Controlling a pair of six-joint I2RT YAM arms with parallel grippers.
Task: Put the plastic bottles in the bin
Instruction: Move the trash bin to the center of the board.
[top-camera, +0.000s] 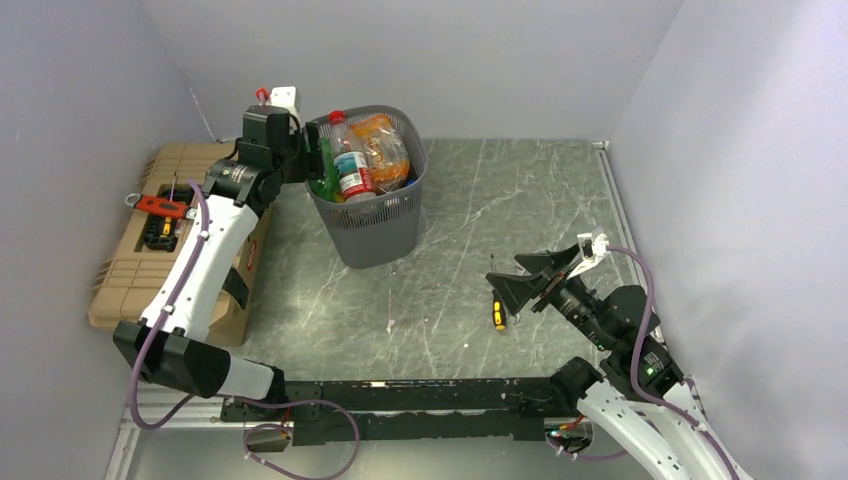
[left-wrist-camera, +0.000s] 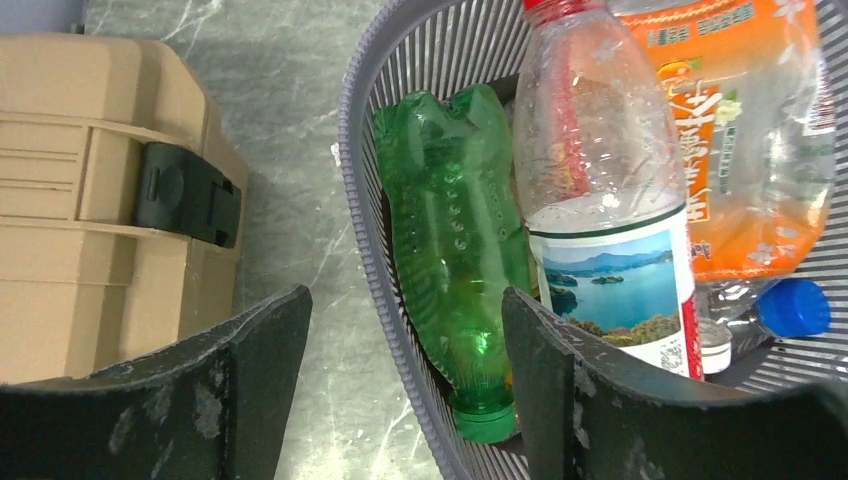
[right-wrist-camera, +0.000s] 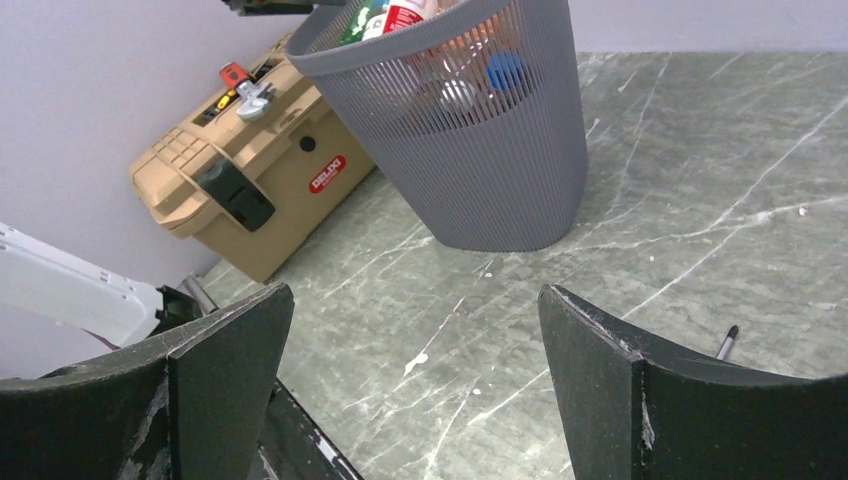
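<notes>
the left pincer (left-wrist-camera: 405, 300) is hanging apart and empty over the edge of the bin (top-camera: 375, 228). the plastic bottles (top-camera: 357, 160) are lying piled inside it. the right pincer (right-wrist-camera: 412, 295) is waiting apart, empty.

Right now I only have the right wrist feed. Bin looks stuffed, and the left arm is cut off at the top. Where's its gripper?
Observer: Left gripper hangs over the bin's left rim, jaws open, nothing between them.
Operator: Is the green one in?
Observer: Yes. The green bottle lies inside against that left wall, cap end nearest the gripper.
Operator: Anything left near me?
Observer: The top view shows no bottle outside the bin. There's just a screwdriver with a yellow-and-black handle and a silver wrench, lying beside your right gripper.
</notes>
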